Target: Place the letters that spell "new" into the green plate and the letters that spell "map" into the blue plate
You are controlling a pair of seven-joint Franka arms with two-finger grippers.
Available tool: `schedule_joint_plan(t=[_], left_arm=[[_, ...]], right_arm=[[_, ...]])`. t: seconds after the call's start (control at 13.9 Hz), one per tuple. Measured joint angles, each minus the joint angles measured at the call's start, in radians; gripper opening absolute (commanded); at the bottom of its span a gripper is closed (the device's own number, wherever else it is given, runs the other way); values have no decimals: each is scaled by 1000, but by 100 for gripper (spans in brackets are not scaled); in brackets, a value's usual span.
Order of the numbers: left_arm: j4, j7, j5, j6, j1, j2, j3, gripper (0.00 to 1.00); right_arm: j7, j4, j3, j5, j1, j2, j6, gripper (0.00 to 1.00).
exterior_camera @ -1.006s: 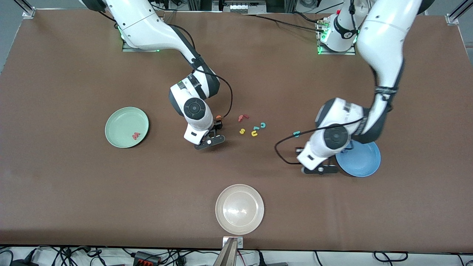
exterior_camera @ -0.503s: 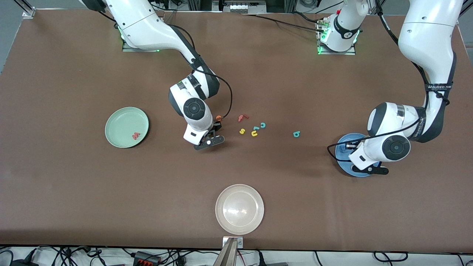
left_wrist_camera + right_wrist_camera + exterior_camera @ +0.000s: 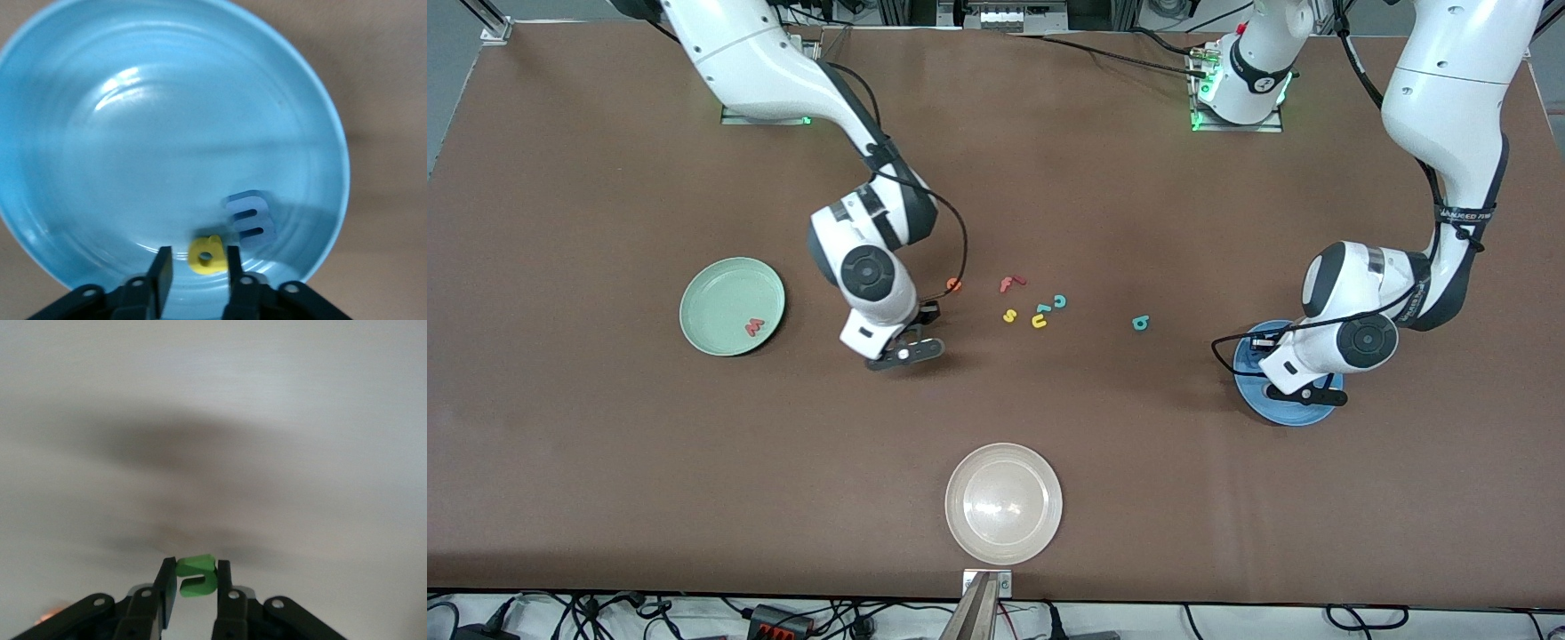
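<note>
My right gripper (image 3: pixel 195 565) is shut on the dark green n (image 3: pixel 197 577) and hangs over bare table (image 3: pixel 927 313) between the green plate (image 3: pixel 711 293) and the loose letters. The red-pink w (image 3: pixel 754 327) lies in that plate. The orange e (image 3: pixel 954 285) rests on the table beside the right hand. My left gripper (image 3: pixel 197 253) is low over the blue plate (image 3: pixel 167 133), its jaws parted around the yellow a (image 3: pixel 205 255), which touches only one finger. The blue m (image 3: pixel 251 222) lies in the plate beside it. The teal p (image 3: pixel 1139 323) sits on the table between the loose letters and the blue plate (image 3: pixel 1294 411).
A red f (image 3: pixel 1009 284), yellow s (image 3: pixel 1009 315), yellow u (image 3: pixel 1039 322) and teal c (image 3: pixel 1059 301) lie in a cluster mid-table. A cream-white plate (image 3: pixel 1003 503) stands near the front edge.
The left arm swung from beside the blue plate to over it and its jaws parted from the a. The right gripper shut on the n and moved away from the e toward the green plate.
</note>
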Motion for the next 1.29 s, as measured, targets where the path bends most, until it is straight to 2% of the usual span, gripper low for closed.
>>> schedule_joint_plan(t=[0.22,0.43,0.65,0.93,1.08,1.29], left_arm=[[1,-1,0,-20,1,-44,-39,100],[1,18,0,-51,0,-78,-162,100],[-6,214,1,-54,-15,-81,-253,100],[-36,565,2,-40,-32,-73,-278,100],[-61,669,16,1,-49,-62,-279,100],[-84,756,98,88,-80,-20,-280,100]], right_arm=[[-17,-39,-20,0,-116,-85,-114,16],[-43,-170,-22,-1,-221,-156,-127,16],[-71,-296,-27,-1,-308,-205,-127,16],[-113,-361,-30,-32,-407,-216,-123,16],[-140,-371,-31,-51,-446,-213,-113,17],[-157,-375,-31,-54,-464,-196,-82,20]])
